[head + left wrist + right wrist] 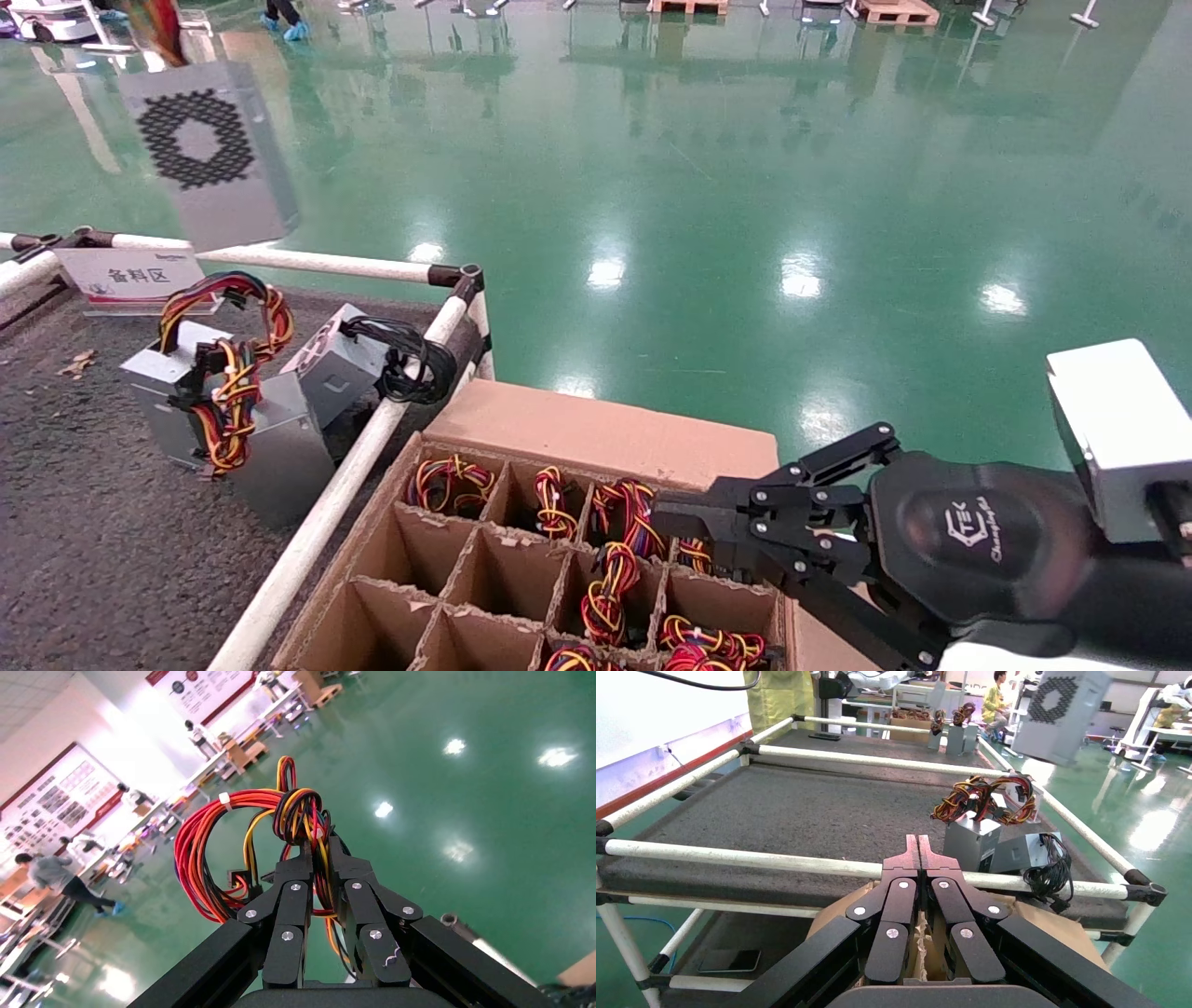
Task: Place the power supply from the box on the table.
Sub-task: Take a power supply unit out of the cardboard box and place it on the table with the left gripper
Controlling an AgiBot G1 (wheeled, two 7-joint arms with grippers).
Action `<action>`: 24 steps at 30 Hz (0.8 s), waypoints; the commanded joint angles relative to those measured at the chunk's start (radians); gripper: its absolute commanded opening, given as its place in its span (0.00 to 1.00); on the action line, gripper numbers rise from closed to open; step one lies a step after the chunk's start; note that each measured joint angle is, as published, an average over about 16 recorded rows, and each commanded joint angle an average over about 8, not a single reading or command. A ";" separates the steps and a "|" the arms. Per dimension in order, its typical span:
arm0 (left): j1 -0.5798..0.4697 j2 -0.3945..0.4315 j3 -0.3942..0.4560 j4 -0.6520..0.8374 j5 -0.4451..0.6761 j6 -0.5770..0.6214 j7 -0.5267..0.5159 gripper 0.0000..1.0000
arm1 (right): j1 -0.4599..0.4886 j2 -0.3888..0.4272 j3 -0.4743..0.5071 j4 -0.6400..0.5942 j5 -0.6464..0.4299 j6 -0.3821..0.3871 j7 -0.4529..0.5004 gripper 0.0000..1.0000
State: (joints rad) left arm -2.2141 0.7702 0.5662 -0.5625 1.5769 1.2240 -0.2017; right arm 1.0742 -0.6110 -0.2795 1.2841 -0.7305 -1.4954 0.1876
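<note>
**Supply aloft, cells part filled**

The left gripper [318, 855], jaws clamped on the wires, hangs the power supply [212, 154] above the table [84, 522]. The box [596, 438] holds wire bundles in several cells; near-left cells are bare. The right gripper [918, 843], jaws closed, hovers over it.

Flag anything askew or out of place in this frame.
One grey unit with a coiled black cable lies tipped against the table's white rail, cable draped over it. The lifted power supply dangles by its wires from the left hand.
</note>
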 commanded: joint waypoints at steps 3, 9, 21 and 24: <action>-0.017 -0.024 0.010 0.010 0.014 0.009 0.005 0.00 | 0.000 0.000 0.000 0.000 0.000 0.000 0.000 0.00; -0.047 -0.056 0.031 0.020 0.038 0.024 0.002 0.00 | 0.000 0.000 0.000 0.000 0.000 0.000 0.000 0.00; -0.096 -0.127 0.070 0.034 0.091 0.047 -0.006 0.00 | 0.000 0.000 0.000 0.000 0.000 0.000 0.000 0.00; -0.105 -0.141 0.080 0.037 0.104 0.051 -0.010 0.00 | 0.000 0.000 0.000 0.000 0.000 0.000 0.000 0.00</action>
State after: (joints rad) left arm -2.3161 0.6308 0.6465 -0.5239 1.6799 1.2750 -0.2126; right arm 1.0742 -0.6110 -0.2795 1.2841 -0.7305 -1.4954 0.1876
